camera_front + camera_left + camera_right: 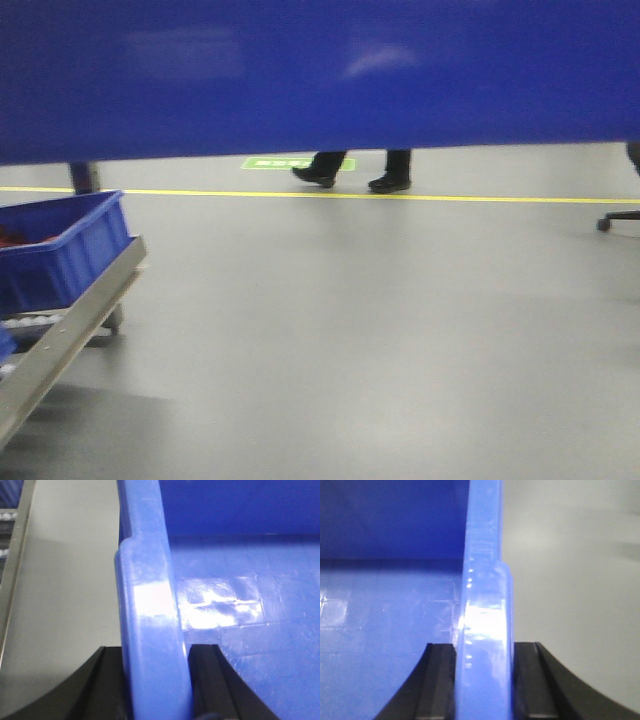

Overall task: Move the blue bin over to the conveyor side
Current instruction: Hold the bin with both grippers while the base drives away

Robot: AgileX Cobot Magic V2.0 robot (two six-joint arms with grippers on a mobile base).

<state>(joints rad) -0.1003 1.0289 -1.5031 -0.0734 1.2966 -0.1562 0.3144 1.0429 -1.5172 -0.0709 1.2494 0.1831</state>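
The blue bin is held up off the floor and fills the top of the front view, its wall hiding both arms there. In the left wrist view my left gripper is shut on the bin's left rim, one black finger outside and the other inside. In the right wrist view my right gripper is shut on the bin's right rim in the same way. The inside of the bin shows nothing in it. The conveyor side is out of view.
Another blue bin sits at the left on a rack with a steel rail. A steel rail also runs down the left wrist view. Grey floor lies below, with a yellow line, a person's legs and a chair base.
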